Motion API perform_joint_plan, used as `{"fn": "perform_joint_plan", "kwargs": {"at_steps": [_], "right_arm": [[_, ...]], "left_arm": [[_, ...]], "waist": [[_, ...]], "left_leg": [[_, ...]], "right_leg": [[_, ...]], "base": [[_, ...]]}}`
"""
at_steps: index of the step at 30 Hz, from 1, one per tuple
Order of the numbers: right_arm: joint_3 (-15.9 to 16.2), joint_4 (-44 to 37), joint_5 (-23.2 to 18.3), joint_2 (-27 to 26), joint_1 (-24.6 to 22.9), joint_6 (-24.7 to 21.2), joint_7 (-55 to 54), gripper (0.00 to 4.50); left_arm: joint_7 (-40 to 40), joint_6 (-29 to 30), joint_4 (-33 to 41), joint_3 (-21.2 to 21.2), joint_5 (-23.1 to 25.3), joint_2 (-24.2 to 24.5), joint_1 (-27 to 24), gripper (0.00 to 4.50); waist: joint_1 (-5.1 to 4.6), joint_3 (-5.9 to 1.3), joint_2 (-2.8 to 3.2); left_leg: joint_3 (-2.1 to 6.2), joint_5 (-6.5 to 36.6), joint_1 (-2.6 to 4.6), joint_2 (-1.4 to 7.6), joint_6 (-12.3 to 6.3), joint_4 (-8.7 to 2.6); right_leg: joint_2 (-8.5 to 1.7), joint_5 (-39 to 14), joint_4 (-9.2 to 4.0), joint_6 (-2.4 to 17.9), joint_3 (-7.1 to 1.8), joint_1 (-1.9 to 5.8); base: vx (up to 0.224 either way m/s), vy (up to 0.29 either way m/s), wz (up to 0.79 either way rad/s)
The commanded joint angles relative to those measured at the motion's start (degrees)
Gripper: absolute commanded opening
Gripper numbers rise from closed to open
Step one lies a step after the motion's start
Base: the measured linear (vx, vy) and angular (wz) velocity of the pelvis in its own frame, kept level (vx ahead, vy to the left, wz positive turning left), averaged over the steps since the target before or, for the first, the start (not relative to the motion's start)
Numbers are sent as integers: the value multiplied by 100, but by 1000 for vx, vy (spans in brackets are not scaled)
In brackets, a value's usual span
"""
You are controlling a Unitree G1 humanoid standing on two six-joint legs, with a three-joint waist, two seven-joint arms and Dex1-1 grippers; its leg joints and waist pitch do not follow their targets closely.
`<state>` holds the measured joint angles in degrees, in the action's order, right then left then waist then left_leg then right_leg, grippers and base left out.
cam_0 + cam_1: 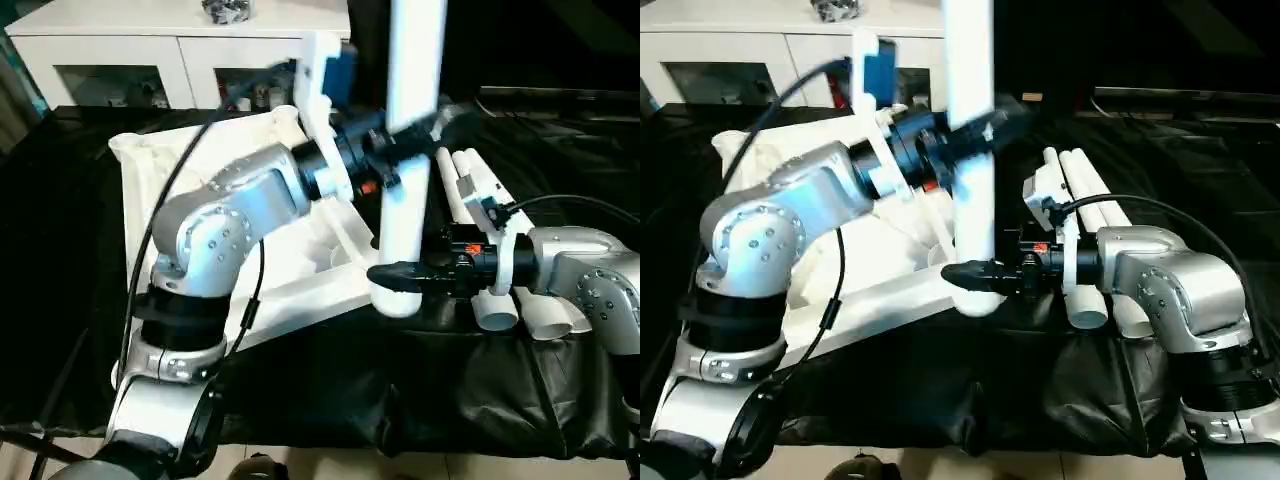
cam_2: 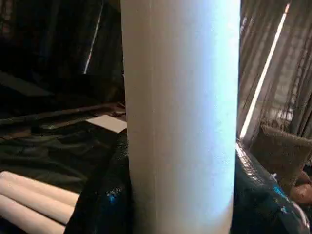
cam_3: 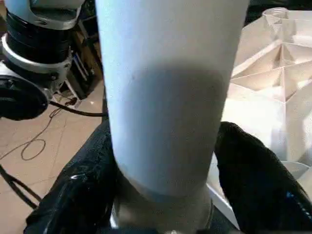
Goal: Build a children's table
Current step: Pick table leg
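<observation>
A long white tapered plastic tube leg (image 1: 408, 150) is held upright at the near corner of the white rectangular plastic tabletop (image 1: 160, 160), which lies ribbed underside up on a desk draped in black cloth (image 1: 480, 390). Whether the leg's lower end is seated in the round corner socket of the tabletop or is still clear of it cannot be told, since the black fingers hide the place where the two would meet.

The left gripper (image 1: 400, 140) reaches across from the silver left forearm (image 1: 230, 215) and clasps the leg higher up, its jaws partly apart and closed around the tube; in the left wrist view the black fingers (image 2: 102, 204) press on both sides of the white shaft. The right gripper (image 1: 975, 275) comes in level from the right and grips the same leg near its base, its jaws set wider and wrapped around the thicker lower end (the right wrist view shows a black finger on each side of the tube, with the ribbed underside just beyond).

Three spare white tube legs (image 1: 490, 235) lie side by side on the black cloth, just behind the right forearm. A white cabinet (image 1: 150, 50) with glazed doors stands beyond the desk.
</observation>
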<state>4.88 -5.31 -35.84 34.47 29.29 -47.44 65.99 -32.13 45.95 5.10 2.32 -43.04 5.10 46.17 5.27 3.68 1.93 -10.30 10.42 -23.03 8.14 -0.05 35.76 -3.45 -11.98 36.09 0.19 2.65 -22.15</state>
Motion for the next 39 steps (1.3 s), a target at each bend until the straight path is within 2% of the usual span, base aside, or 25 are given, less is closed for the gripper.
{"fn": "perform_joint_plan", "kwargs": {"at_steps": [1, 8, 17, 23, 24, 30, 31, 33, 39], "right_arm": [[-44, -39, -85, 74, 115, -53, 101, 307], [74, -113, 15, 188, 82, -25, 157, 307], [58, -72, -119, 124, 96, -100, 196, 307], [130, -118, -151, 113, 36, -144, 206, 307], [138, -120, -146, 110, 28, -145, 209, 278], [173, -101, -126, 70, 8, -143, 202, 230], [189, -99, -118, 65, 3, -136, 203, 230], [200, -91, -119, 65, 6, -126, 199, 204], [201, -67, -94, 47, 15, -95, 209, 194]], "left_arm": [[-95, -19, 8, 129, 84, 89, 21, 184], [-144, 11, 35, 120, 80, 40, 26, 184], [-219, 80, 164, 207, -15, 34, -3, 184], [-231, 101, 193, 203, -32, -5, -13, 184], [-230, 102, 192, 201, -35, -13, -9, 184], [-226, 102, 183, 201, -85, -66, 25, 184], [-229, 92, 166, 197, -90, -92, 32, 184], [-257, 86, 156, 210, -81, -90, 39, 184], [-308, 96, 163, 240, -74, -78, 14, 184]], "waist": [[20, -435, -120], [22, -442, -110], [26, -446, -114], [24, -443, -111], [26, -444, -110], [26, -448, -110], [23, -447, -133], [26, -448, -116], [29, -447, -117]], "left_leg": [[206, 513, 139, 484, -383, -354], [202, 475, 140, 480, -373, -347], [205, 430, 133, 480, -419, -340], [206, 475, 135, 480, -384, -343], [204, 484, 138, 481, -376, -341], [204, 466, 137, 481, -377, -339], [201, 460, 134, 480, -384, -340], [204, 453, 138, 482, -389, -338], [203, 451, 136, 480, -386, -337]], "right_leg": [[-539, -651, -415, 1490, -273, 282], [-537, -552, -409, 1525, -272, 287], [-535, -491, -398, 1559, -268, 290], [-533, -554, -404, 1550, -267, 291], [-537, -569, -406, 1546, -269, 291], [-534, -532, -401, 1545, -270, 292], [-536, -526, -405, 1542, -271, 294], [-534, -531, -399, 1537, -269, 288], [-536, -553, -401, 1528, -270, 288]], "base": [[0, 0, 0], [0, 0, 0], [0, 0, 0], [0, 0, 0], [0, 0, 0], [0, 0, 0], [0, 0, 0], [0, 0, 0], [0, 0, 0]]}}
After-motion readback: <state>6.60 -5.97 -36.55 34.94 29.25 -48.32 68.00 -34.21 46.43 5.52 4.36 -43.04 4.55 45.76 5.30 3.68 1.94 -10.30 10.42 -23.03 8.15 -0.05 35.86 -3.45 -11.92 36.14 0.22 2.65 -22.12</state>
